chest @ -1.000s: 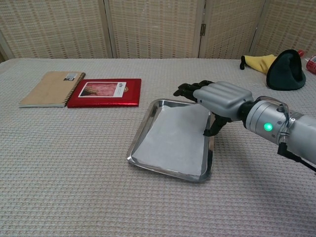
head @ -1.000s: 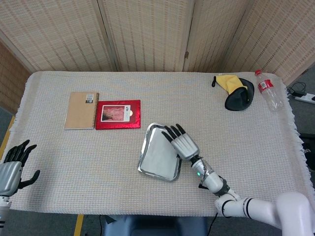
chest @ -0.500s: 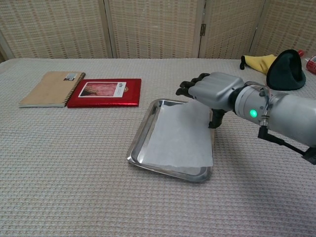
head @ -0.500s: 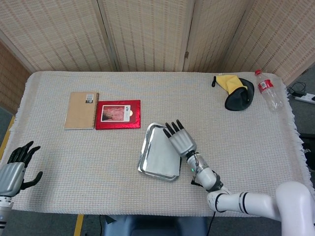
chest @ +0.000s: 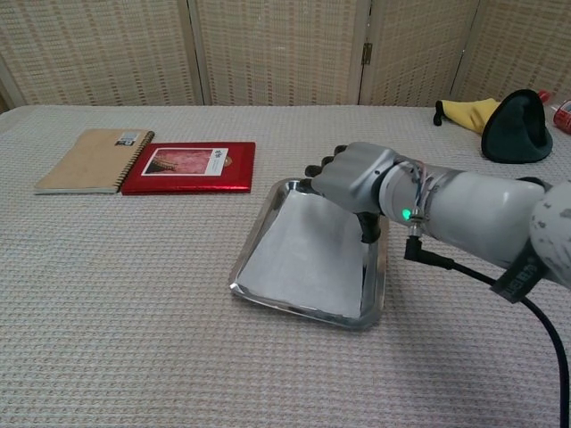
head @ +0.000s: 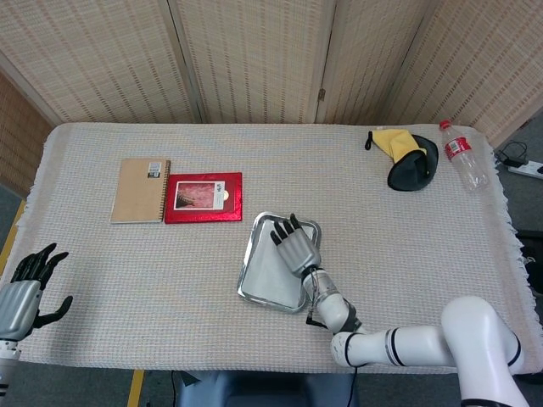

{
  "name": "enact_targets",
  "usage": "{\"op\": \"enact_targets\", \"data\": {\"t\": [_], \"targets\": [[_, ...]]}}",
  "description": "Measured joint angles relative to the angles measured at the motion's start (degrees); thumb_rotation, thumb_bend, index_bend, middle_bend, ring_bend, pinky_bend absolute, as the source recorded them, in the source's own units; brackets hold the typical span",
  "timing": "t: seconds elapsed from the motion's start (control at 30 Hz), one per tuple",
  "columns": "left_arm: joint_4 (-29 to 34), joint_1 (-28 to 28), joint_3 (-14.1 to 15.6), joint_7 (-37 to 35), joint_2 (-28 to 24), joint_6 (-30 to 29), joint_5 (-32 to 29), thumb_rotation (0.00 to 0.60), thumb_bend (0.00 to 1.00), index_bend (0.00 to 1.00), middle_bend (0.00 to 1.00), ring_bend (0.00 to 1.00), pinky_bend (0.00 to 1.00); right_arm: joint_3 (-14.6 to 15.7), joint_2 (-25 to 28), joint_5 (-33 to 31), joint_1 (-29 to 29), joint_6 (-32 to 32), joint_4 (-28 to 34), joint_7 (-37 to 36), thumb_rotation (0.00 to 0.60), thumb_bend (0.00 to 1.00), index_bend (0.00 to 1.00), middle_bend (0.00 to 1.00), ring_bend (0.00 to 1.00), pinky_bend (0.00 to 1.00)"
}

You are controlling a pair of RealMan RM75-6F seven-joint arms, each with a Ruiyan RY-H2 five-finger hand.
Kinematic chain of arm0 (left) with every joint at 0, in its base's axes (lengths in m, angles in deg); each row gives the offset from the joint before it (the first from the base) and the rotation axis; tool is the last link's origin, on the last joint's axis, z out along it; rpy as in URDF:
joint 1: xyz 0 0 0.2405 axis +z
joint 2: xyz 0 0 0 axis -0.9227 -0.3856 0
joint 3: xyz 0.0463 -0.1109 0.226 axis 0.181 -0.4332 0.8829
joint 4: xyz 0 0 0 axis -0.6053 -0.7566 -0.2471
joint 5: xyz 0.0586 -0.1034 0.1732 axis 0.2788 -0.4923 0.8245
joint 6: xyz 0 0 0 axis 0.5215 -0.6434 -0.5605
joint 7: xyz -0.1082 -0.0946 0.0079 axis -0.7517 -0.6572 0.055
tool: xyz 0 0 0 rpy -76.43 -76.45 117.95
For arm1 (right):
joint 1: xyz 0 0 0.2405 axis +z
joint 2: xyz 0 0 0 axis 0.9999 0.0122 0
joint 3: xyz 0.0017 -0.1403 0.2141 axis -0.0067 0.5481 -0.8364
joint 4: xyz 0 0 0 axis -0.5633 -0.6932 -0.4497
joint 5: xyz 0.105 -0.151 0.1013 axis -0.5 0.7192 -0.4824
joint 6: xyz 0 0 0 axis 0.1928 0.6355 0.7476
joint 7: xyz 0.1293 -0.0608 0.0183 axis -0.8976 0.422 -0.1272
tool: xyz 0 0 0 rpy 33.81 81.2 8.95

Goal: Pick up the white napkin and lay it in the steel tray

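Near table centre, your tray (head: 254, 246) (chest: 259, 239) holds the napkin (head: 270, 273) (chest: 303, 259), lying flat inside it and covering most of the floor. Your right hand (head: 293, 243) (chest: 350, 176) sits over the tray's 1 o'clock corner, palm down, fingers stretched out toward 11 o'clock in the head view; chest view shows the thumb pointing down toward the napkin's right edge. Cannot tell if fingertips touch the napkin; nothing looks gripped. Your left hand (head: 24, 288) hangs off the table's 8 o'clock edge, fingers spread, holding nothing.

At 10 o'clock from the tray lies a red book (head: 203, 197) (chest: 189, 167), touching a tan notebook (head: 141, 190) (chest: 92, 160) on its left. Far toward 2 o'clock, a black earmuff (head: 413, 170) (chest: 516, 127) rests against a yellow cloth (head: 392, 141) (chest: 465, 113), with a bottle (head: 462, 156) just beside them at the table's edge. Everything sits on the woven tablecloth (head: 127, 263) (chest: 116, 294).
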Motion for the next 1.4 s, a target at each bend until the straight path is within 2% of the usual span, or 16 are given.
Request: {"op": "enact_targets", "data": {"t": [0.27,0.53,0.73,0.87,0.9,0.93,0.97,1.03,1.1,1.13,1.23,1.3,1.4], "targets": [[0.1,0.0,0.2,1.0,0.4,-0.2,0.3,0.6,0.42,0.16,0.0,0.0,0.0,2.0,5.9,1.3,-1.6,0.5,4.6,-6.5,0.6,0.34,0.0,0.0,0.0,0.0],[0.2,-0.1,0.3,1.3,0.7,-0.3,0.6,0.6,0.42,0.17,0.0,0.0,0.0,4.3,8.1,5.9,-4.3,-2.4,3.1,-16.3,0.6,0.34,0.0,0.0,0.0,0.0],[0.0,0.0,0.3,1.0,0.5,-0.5,0.7,0.6,0.42,0.17,0.0,0.0,0.0,4.6,11.3,14.6,-8.2,-3.4,4.3,-29.4,0.6,0.34,0.0,0.0,0.0,0.0],[-0.1,-0.1,0.3,1.2,0.7,-0.3,0.6,0.6,0.42,0.17,0.0,0.0,0.0,5.8,13.4,26.5,-12.8,-1.9,4.5,-43.2,0.6,0.34,0.0,0.01,0.0,0.0],[-0.1,-0.1,0.3,1.3,0.7,-0.3,0.5,0.6,0.42,0.17,0.0,0.0,0.0,6.2,13.8,29.6,-13.9,-1.3,4.2,-46.2,0.6,0.34,0.0,0.05,0.05,0.04],[-0.1,-0.1,0.2,1.6,0.9,-0.2,0.4,0.6,0.42,0.17,0.0,0.0,0.0,6.8,14.1,32.8,-14.9,-0.6,3.8,-49.2,0.6,0.34,0.0,0.14,0.15,0.14],[-0.1,-0.1,0.2,1.6,0.9,-0.2,0.3,0.6,0.42,0.17,0.0,0.0,0.0,7.5,14.5,37.1,-16.3,0.6,3.1,-52.9,0.6,0.34,0.0,0.26,0.28,0.28],[-0.2,-0.2,0.1,1.8,1.0,-0.1,0.1,0.6,0.42,0.17,0.0,0.0,0.0,8.8,15.0,43.6,-18.1,2.4,1.6,-58.4,0.6,0.35,0.0,0.56,0.63,0.65],[-0.3,-0.2,0.1,1.9,1.1,0.0,0.0,0.6,0.42,0.17,0.0,0.0,0.0,10.5,15.7,50.5,-19.8,4.1,-0.2,-64.9,0.6,0.42,0.0,0.72,0.78,0.79],[-0.4,-0.3,0.1,2.0,1.2,0.1,-0.1,0.6,0.42,0.17,0.0,0.0,0.0,11.2,16.2,52.8,-20.3,4.5,-0.8,-67.5,0.6,0.5,0.0,0.78,0.85,0.85],[-0.4,-0.3,0.0,2.0,1.3,0.2,-0.2,0.6,0.42,0.17,0.0,0.0,0.0,13.2,18.5,57.3,-21.0,4.0,-1.5,-74.6,0.6,0.64,0.0,0.87,0.95,0.93],[-0.4,-0.3,0.1,2.0,1.3,0.2,-0.1,0.6,0.42,0.17,0.0,0.0,0.0,13.8,20.2,58.1,-20.6,1.9,-0.8,-76.6,0.6,0.71,0.0,0.9,0.99,0.97],[-0.4,-0.4,0.0,2.1,1.3,0.3,-0.3,0.6,0.42,0.17,0.0,0.0,0.0,13.8,21.4,57.5,-19.5,-2.6,1.2,-75.9,0.6,0.81,0.0,0.96,1.0,1.0]]}}
